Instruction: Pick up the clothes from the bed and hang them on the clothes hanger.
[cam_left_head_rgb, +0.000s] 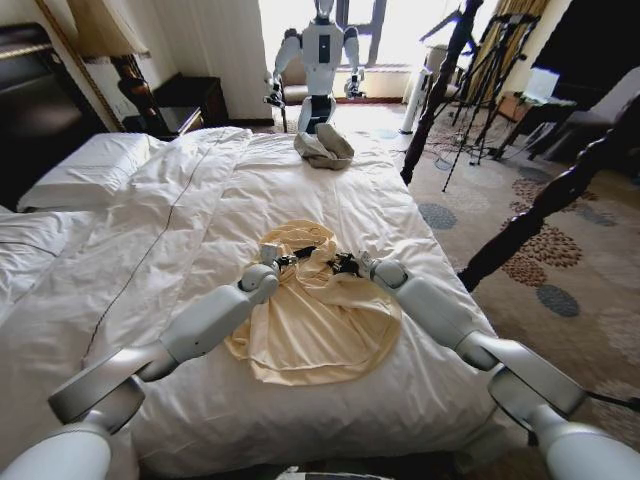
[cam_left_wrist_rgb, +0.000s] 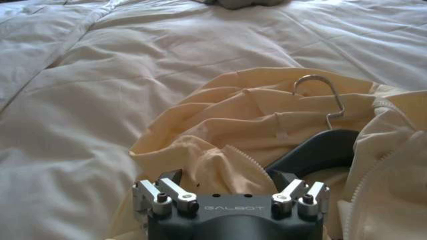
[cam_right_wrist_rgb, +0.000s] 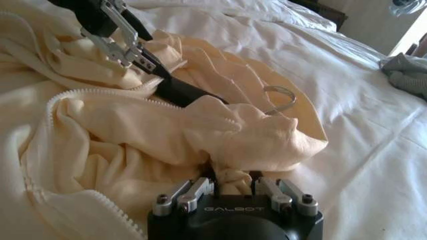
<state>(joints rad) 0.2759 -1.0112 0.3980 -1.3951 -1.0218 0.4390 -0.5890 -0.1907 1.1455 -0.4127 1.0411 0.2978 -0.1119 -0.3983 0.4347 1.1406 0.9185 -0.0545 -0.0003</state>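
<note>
The clothes, a pale cream-yellow zip-front shirt, lie crumpled in the middle of the bed. The clothes hanger is tucked into the collar, its dark body partly under fabric and its metal hook resting on the shirt. My left gripper is at the shirt's near-left collar edge, open, with a zipper-edged fold between its fingers and the hanger's end beside one finger. My right gripper is shut on a bunched fold of the clothes, just across from the left gripper.
A small grey-beige cloth bundle lies at the bed's far edge. Beyond it stands another white robot. Dark turned bedposts rise on the right, with black tripods behind. Pillows lie far left.
</note>
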